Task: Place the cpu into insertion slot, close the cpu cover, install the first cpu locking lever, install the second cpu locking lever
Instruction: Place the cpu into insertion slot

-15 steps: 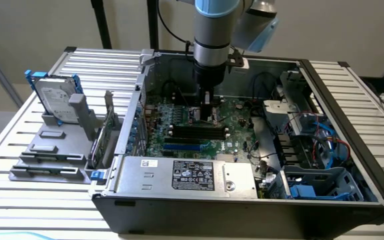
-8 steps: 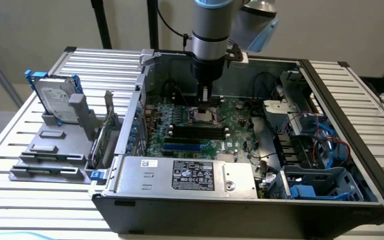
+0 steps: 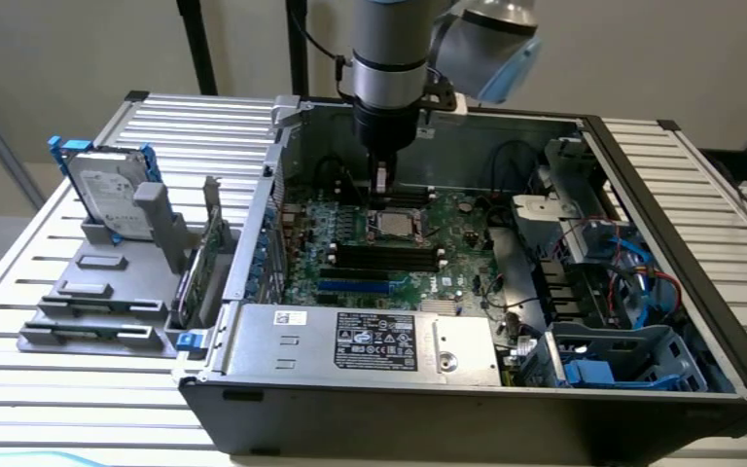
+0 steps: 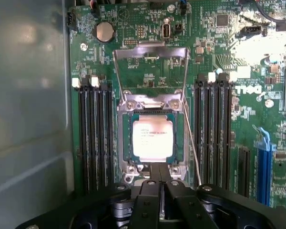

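The cpu (image 4: 153,139), with its pale silvery top, lies flat in the insertion slot (image 4: 184,143) on the green board. The cpu cover (image 4: 150,49) is swung open, and its frame stands up beyond the slot. One thin locking lever (image 4: 192,143) runs unlatched along one side of the slot. My gripper (image 4: 159,172) is shut, fingers pressed together with nothing between them, just past the slot edge opposite the cover's hinge. In the exterior view the gripper (image 3: 380,188) hangs straight down, close over the slot (image 3: 393,226).
Long black memory slots (image 4: 212,129) flank the socket on both sides. The case's metal wall (image 4: 28,114) rises close by. A power supply (image 3: 367,341) sits at the case front, with blue drive cages (image 3: 621,360) and cables on the exterior view's right. A hard drive (image 3: 112,195) stands outside on the table.
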Tool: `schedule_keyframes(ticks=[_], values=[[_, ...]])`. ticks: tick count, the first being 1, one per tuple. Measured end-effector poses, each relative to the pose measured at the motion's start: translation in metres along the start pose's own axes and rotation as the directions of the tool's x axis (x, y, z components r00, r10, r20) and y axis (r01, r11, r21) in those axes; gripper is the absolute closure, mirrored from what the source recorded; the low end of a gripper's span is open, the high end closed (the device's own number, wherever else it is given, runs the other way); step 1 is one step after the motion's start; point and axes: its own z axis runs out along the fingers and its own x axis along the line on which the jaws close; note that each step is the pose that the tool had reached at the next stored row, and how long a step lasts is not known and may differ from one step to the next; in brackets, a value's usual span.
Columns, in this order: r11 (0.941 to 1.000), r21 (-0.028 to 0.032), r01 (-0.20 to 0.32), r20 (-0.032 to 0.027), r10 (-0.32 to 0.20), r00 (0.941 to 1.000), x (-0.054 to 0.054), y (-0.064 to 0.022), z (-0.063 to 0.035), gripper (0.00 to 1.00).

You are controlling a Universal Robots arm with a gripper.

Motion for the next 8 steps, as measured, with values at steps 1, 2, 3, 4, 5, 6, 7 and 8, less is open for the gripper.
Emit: schedule_keyframes(ticks=[1,2,3,4,5,6,7,8], values=[[1.0000,0.0000,0.000,-0.0002,0.000,1.0000,-0.001,-0.0048,-0.0009,0.89],[1.0000,0.0001,0.000,-0.0006,0.000,1.0000,-0.003,-0.0091,-0.0014,0.89],[1.0000,0.0000,0.000,-0.0010,0.000,1.0000,-0.004,-0.0125,-0.0019,0.89],[1.0000,0.0000,0.000,-0.0015,0.000,1.0000,-0.004,-0.0153,-0.0021,0.89],[1.0000,-0.0002,0.000,-0.0016,0.000,1.0000,-0.004,-0.0162,-0.0021,0.89],[1.0000,-0.0001,0.000,-0.0015,0.000,1.0000,-0.004,-0.0162,-0.0021,0.89],[1.0000,-0.0002,0.000,-0.0015,0.000,1.0000,-0.004,-0.0162,-0.0021,0.89],[1.0000,-0.0001,0.000,-0.0015,0.000,1.0000,-0.004,-0.0162,-0.0021,0.89]])
